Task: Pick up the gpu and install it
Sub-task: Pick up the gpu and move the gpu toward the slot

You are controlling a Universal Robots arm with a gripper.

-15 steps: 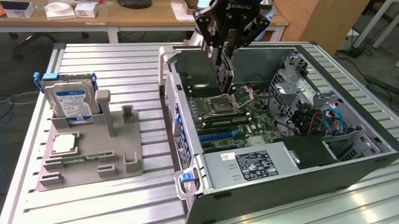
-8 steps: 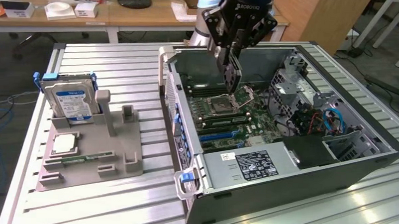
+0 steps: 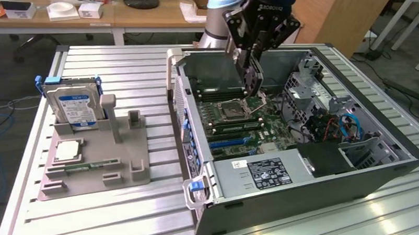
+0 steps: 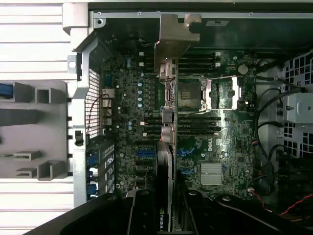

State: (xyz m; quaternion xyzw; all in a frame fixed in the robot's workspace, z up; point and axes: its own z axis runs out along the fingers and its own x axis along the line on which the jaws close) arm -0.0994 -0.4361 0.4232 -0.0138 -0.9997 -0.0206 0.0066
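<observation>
Over slatted table [image 3: 127, 67] and open case [image 3: 298, 188], arm [image 3: 224, 2] points straight down (claw [image 3: 254, 77] clamped on edge-on gpu [image 4: 166, 122]).

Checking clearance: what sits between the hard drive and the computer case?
Exterior view: beside the hard drive, the grey holder's upright posts, then bare slatted table up to the computer case.
</observation>
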